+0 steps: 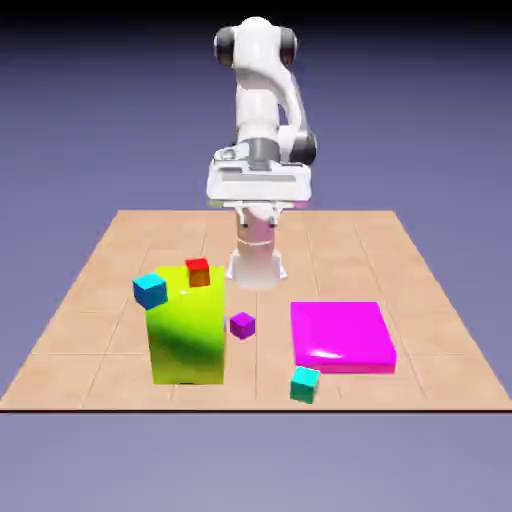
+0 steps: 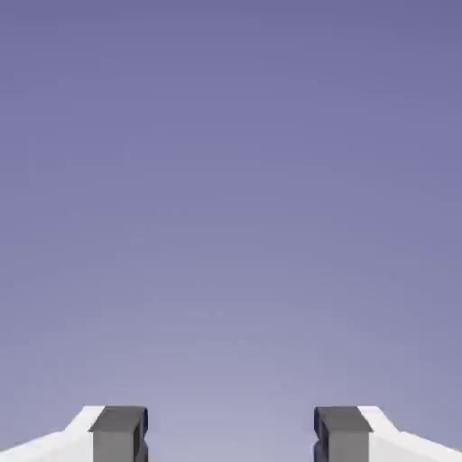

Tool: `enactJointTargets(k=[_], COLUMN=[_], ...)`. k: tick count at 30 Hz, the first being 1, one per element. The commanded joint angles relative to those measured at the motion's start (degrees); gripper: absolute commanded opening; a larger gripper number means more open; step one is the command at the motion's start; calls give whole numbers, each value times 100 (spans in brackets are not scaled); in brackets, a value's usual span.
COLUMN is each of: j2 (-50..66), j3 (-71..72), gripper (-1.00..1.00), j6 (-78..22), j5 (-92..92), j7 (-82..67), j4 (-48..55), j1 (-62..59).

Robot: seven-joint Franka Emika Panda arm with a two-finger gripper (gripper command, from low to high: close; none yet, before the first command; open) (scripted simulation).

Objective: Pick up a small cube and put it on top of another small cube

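With the small purple cube on the desk just beside the tall green block, on its side toward the exterior view's right, the robot's jaws are well apart with nothing between them. The hand view shows only blue-violet backdrop beyond them, so from this pose the robot could misjudge its aim. Coming down on the purple cube, a jaw could strike the green block because the two are so near each other. The red cube and blue cube, which appear against the upper part of the green block, might be knocked away by a low sweep. The purple cube is turned at an angle, so jaws not turned to match could pinch its corners and let it slip. The teal cube, near the flat magenta slab on its side toward the camera, is also angled; if it were the base, an off-centre release could topple the stack. No brands, labels or writing can be read.
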Motion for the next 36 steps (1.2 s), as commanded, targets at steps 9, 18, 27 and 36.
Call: enactJointTargets(k=[9, 18, 27, 36], j2=[911, 1822, 2733, 3643], j3=[-983, -1965, -2948, -3930], gripper=[0, 0, 0, 0], j6=[42, 84, 126, 168], j5=[2243, 4486, 6728, 8971], j7=[-990, -1981, -2971, -3961], j4=[21, 42, 63, 84], j1=[1549, 3097, 4646, 6194])
